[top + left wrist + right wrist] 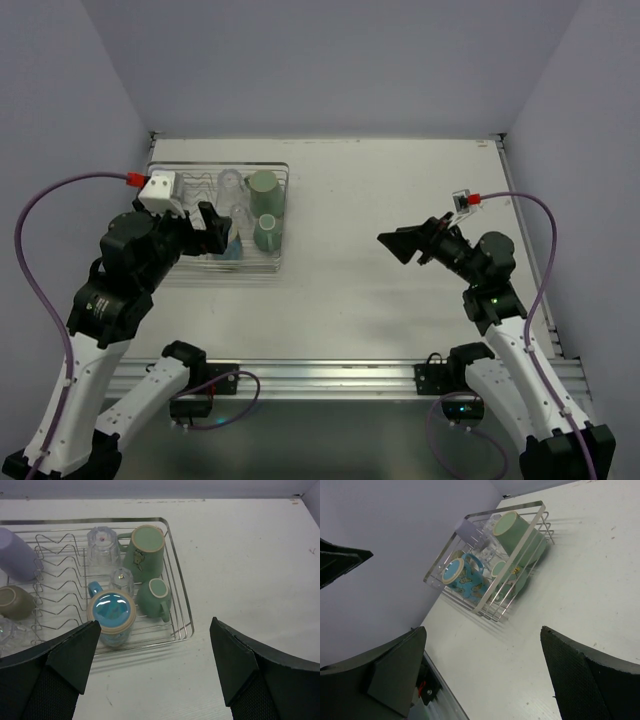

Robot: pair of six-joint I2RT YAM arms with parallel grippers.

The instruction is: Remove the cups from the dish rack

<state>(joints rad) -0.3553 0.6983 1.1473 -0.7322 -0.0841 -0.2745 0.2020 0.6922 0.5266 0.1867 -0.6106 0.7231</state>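
The silver wire dish rack (282, 215) stands at the table's far left; it also shows in the left wrist view (174, 555) and the right wrist view (485, 607). In it are a large mint mug (145, 550), a small mint mug (155, 596), an upside-down blue mug (111, 615), two clear glasses (103, 545), a lavender cup (17, 560) and a beige cup (15, 602). My left gripper (215, 232) (155, 622) is open and empty, high above the rack. My right gripper (400, 243) (482, 629) is open and empty over mid-table, far right of the rack.
Bare white table (400, 180) stretches right of the rack. Grey walls close the left, back and right. A metal rail (330, 375) runs along the near edge. A third clear glass (6, 630) sits at the rack's near left.
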